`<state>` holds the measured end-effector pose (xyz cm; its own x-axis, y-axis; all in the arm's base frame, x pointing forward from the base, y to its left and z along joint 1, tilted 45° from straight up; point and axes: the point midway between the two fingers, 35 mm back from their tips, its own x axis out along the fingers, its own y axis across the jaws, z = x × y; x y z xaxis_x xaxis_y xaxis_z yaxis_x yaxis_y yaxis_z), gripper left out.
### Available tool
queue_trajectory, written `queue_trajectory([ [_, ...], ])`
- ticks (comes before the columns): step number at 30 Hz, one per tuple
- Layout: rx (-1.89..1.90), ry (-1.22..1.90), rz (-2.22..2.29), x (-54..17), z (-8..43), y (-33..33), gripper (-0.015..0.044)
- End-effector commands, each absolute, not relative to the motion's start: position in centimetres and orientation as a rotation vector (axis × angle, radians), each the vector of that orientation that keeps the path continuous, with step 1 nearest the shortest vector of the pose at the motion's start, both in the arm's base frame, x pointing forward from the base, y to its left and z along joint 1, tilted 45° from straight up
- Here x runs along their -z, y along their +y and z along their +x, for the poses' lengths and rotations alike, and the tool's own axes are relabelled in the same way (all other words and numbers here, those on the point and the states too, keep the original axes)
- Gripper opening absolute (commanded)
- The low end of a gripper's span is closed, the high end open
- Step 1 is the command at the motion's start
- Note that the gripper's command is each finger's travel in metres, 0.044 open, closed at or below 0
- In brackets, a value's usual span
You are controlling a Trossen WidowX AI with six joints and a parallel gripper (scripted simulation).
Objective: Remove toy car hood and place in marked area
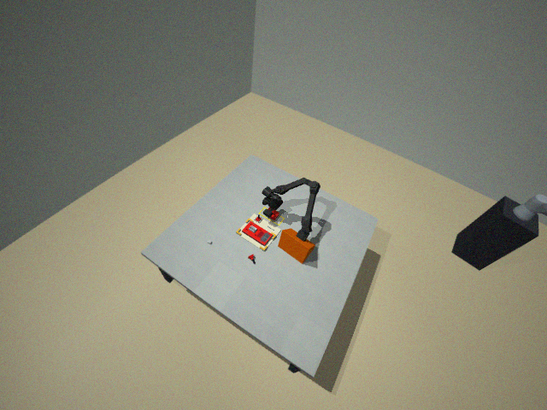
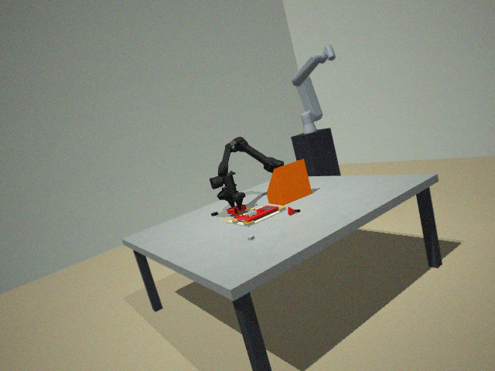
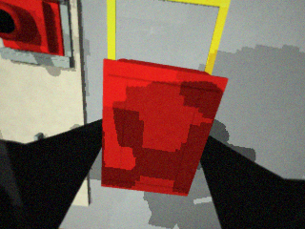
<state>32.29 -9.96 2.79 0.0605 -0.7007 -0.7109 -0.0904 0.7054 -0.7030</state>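
My gripper (image 1: 270,214) (image 2: 237,209) (image 3: 153,131) is shut on the hood, one black finger against each long side. The hood (image 1: 275,215) (image 2: 231,210) (image 3: 157,119) is a red, flat, box-like piece, held roughly level and low over the table at the marked area. I cannot tell whether it touches the table. The marked area is a yellow outline (image 3: 111,38); the hood hides its near part in the wrist view. The red toy car (image 1: 265,238) (image 2: 261,213) lies on a cream board (image 1: 250,244) (image 3: 43,100) beside the marked area.
A red block with a black knob (image 1: 258,218) (image 3: 40,31) stands on the board close to the hood. A red piece with a black handle (image 1: 251,257) (image 2: 291,210), a small grey piece (image 1: 209,242) (image 2: 250,237) and an orange block (image 1: 293,246) (image 2: 288,183) are on the table.
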Motion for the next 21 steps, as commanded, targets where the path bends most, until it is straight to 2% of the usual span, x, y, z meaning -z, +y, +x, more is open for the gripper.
queue_trajectory([
  [1,0.519,1.461,-0.702,-2.65,32.30,-10.07,0.0000],
  [21,0.520,1.461,-0.703,-1.96,32.35,-10.77,0.0000],
])
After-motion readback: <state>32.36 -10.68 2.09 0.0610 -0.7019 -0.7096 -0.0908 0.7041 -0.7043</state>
